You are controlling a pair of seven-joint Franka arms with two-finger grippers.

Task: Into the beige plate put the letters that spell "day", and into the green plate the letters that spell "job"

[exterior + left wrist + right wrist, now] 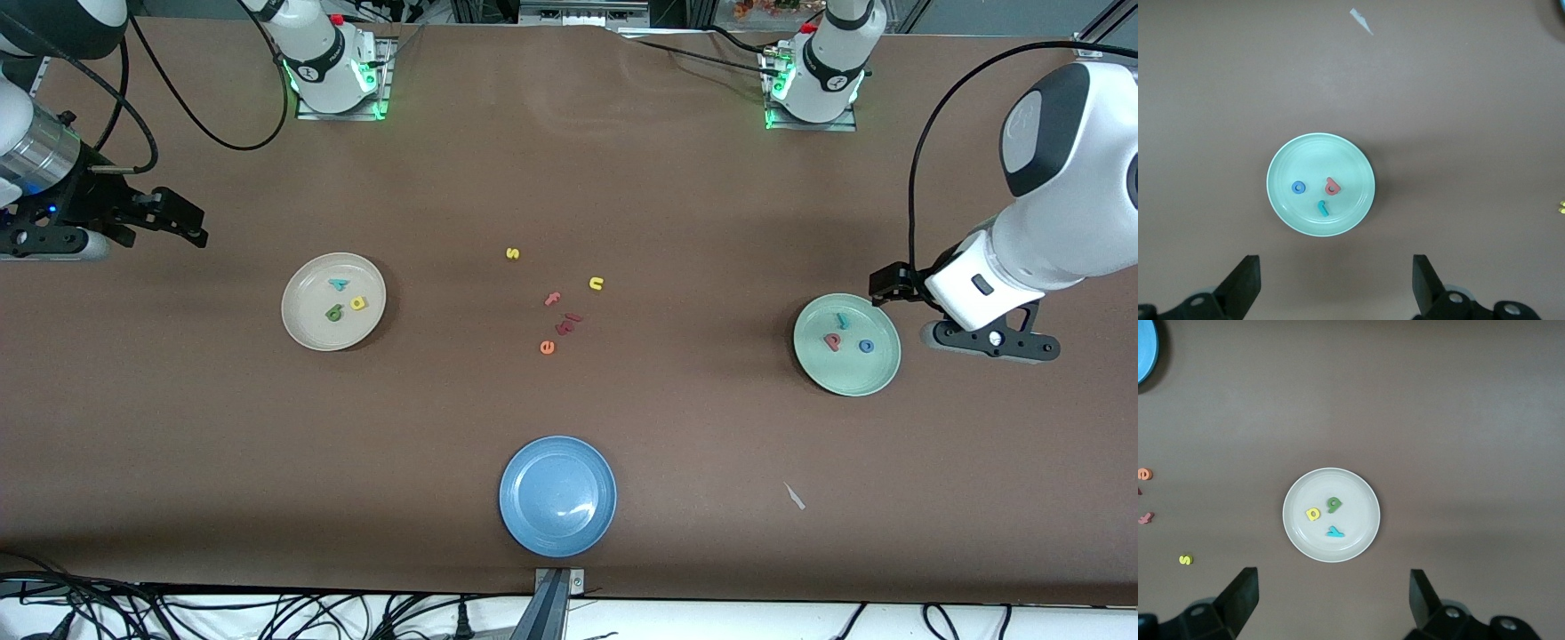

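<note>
The beige plate (307, 324) lies toward the right arm's end of the table. It holds a teal y (338, 285), a yellow a (358, 303) and a green d (334, 313). The green plate (853, 378) lies toward the left arm's end. In it are a teal j (841, 321), a pinkish-red b (832, 340) and a blue o (866, 346). My left gripper (892, 284) hangs open and empty just off that plate's rim (1318, 150). My right gripper (182, 218) hangs open and empty, well clear of the beige plate (1331, 483).
Loose letters lie mid-table: a yellow s (512, 253), a yellow n (596, 284), a pink f (553, 299), an orange e (547, 348) and dark red pieces (566, 324). A blue plate (524, 524) sits nearest the front camera. A white scrap (794, 496) lies beside it.
</note>
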